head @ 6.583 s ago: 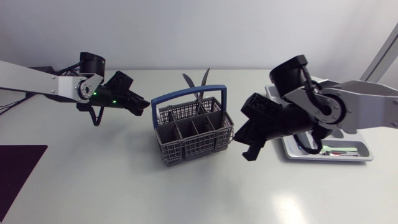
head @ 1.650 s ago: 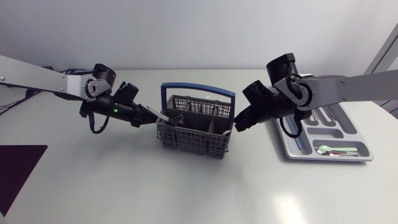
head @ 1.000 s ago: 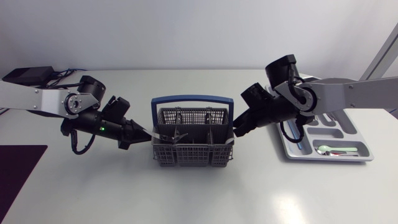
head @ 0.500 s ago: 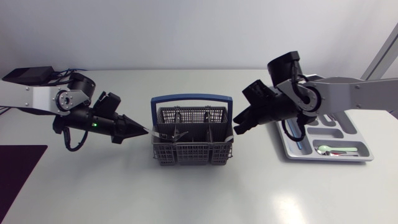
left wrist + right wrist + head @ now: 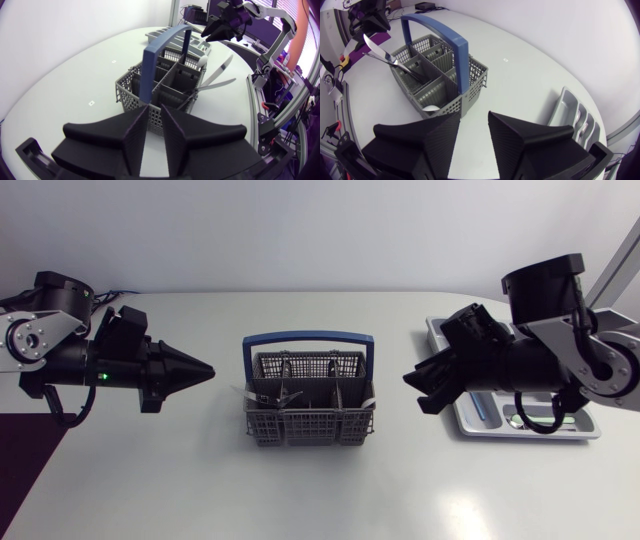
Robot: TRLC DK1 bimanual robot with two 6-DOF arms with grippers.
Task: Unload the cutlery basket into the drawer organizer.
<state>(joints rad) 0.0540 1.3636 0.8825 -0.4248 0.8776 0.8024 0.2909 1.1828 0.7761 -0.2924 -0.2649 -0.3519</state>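
Lifting one piece of cutlery out of the grey plastic mesh cutlery basket with the blue arched handle (image 5: 310, 402) looks to be the step in hand, and neither arm has hold of anything yet. The basket stands upright in the middle of the white table (image 5: 320, 500), between the two arms and apart from both. The left gripper (image 5: 203, 368) points at the basket from well to its side, its black wedge fingers drawn in to a narrow slit with nothing between them. The right gripper (image 5: 422, 390) hangs between the basket and the pale grey compartmented drawer organizer (image 5: 590, 430), its fingers a little wider apart and likewise empty.

A silver steel table knife (image 5: 379, 49) leans out past the basket's rim from a compartment in the half nearer the left arm, crossed by another thin piece that I cannot identify. That exposed upper part seems the best place to grip.

Whichever arm goes in would do well to spread its fingers more first. It should come down from above and beside the blue handle rather than under it, then close across the knife's flat sides. The basket looks light, so a straight upward pull is safer than a slanted one, which could drag or tip it. The crossing piece may rise with the knife, so a slow lift would let it fall free.
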